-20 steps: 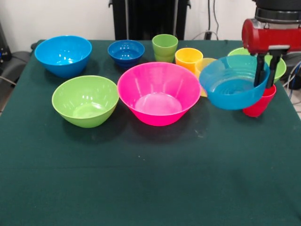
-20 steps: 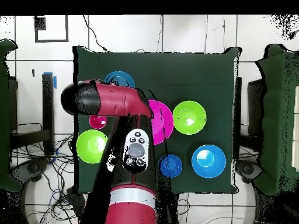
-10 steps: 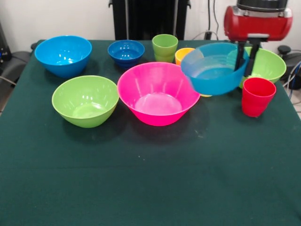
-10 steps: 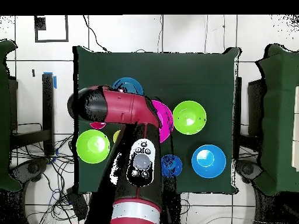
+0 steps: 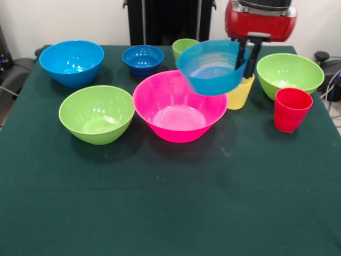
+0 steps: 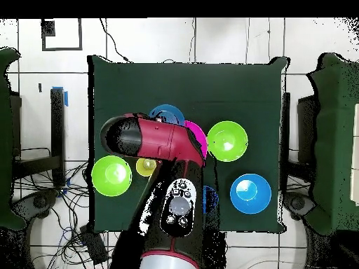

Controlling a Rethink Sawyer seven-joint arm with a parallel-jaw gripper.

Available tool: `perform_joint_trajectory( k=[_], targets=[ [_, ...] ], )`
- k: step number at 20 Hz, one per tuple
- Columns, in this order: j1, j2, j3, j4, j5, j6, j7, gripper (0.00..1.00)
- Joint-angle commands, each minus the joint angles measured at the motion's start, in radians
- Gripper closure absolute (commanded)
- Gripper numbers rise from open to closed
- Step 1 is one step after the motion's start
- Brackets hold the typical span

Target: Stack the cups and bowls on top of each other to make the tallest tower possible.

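My gripper (image 5: 244,66) is shut on the right rim of the light blue bowl (image 5: 210,66), which hangs tilted above the back right edge of the large pink bowl (image 5: 179,105). From overhead the held bowl (image 6: 167,113) peeks out beyond the arm. The yellow cup (image 5: 240,94) stands just below the fingers, and the red cup (image 5: 290,109) further right. A green cup (image 5: 183,46) is half hidden behind the held bowl; the orange cup is hidden. The dark blue small bowl (image 5: 143,58) and the bright blue bowl (image 5: 71,62) sit at the back left. No tower is in view.
Two lime green bowls rest on the dark green cloth, one at the front left (image 5: 97,113) and one at the back right (image 5: 290,74). Overhead, the arm (image 6: 165,140) covers the pink bowl (image 6: 198,133) and most cups.
The gripper has carried the light blue bowl leftwards, from beside the red cup to above the pink bowl's rim. The right green bowl now shows fully, the yellow cup only partly.
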Motion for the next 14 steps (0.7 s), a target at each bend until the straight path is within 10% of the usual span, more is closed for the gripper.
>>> perform_joint_trajectory(
  k=[1, 14],
  targets=[
    [0.021, 0.009, -0.007, 0.104, -0.074, -0.031, 0.151, 1.00],
    [0.105, -0.004, -0.149, 0.124, -0.053, 0.024, 0.191, 1.00]
  ],
)
